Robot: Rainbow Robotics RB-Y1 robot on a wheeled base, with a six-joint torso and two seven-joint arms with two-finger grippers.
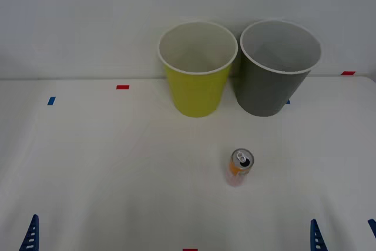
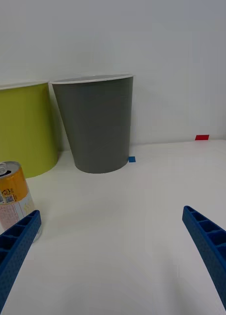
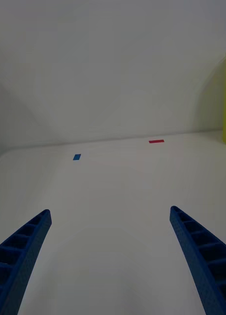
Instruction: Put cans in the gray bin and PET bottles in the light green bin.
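Blue fingers of the right gripper [image 1: 343,236] are being shown spread wide at the near table edge, nothing held; the left gripper [image 3: 110,256] is likewise being held wide and empty at the near left. Beyond them, the table [image 1: 88,163] is being occupied at its far side by the gray bin [image 1: 276,72] and green bin [image 1: 197,72], standing just beside each other. The can [image 1: 239,167] is being left upright, its long axis vertical, near the middle front, ahead and to the left of the right gripper, which is judged the nearer arm.

left gripper [image 3: 110,256] spread, right gripper [image 2: 113,251] likewise
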